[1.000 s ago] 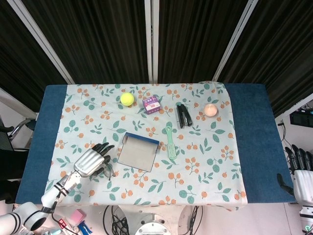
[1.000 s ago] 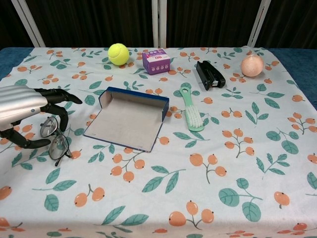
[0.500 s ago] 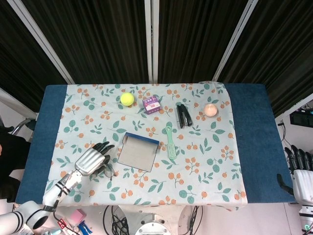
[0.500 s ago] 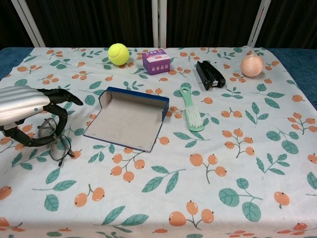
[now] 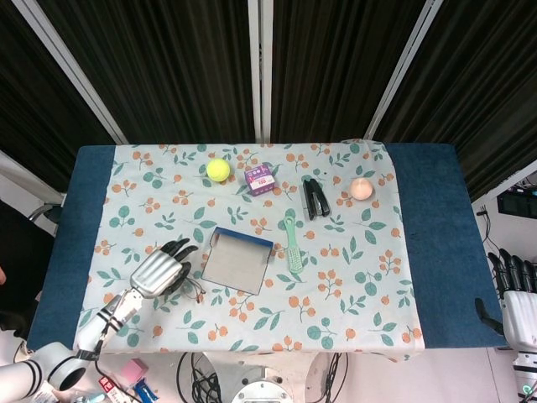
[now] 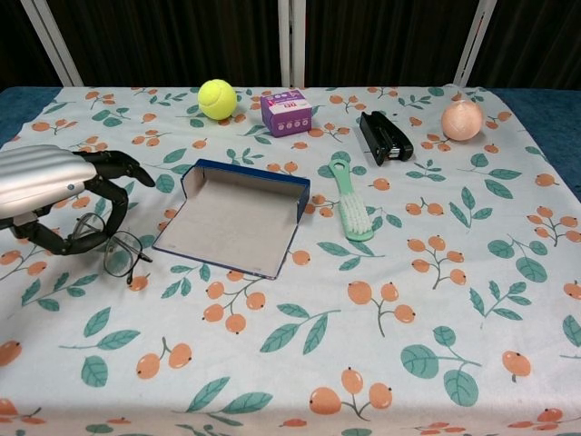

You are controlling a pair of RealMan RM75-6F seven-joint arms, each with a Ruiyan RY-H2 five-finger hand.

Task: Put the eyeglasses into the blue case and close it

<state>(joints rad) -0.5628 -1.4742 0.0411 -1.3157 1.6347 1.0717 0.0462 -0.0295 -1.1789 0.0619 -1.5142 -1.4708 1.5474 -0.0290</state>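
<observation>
eyeglasses [image 6: 113, 247] dragged nearer the blue case [image 6: 238, 216], left robot hand [image 6: 56, 186] curled over them, gripping

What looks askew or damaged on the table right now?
Nothing looks damaged or spilled. The blue case lies open and empty beside the eyeglasses, which sit under the left hand. The tennis ball, stapler and brush lie undisturbed.

Seen from overhead, the left robot hand [image 5: 157, 273] curls over the eyeglasses [image 5: 192, 290] on the floral tabletop [image 5: 352, 277] — just beside the open blue case [image 5: 237, 260] — while the right robot hand [image 5: 518, 304] hangs off the table's edge.
</observation>
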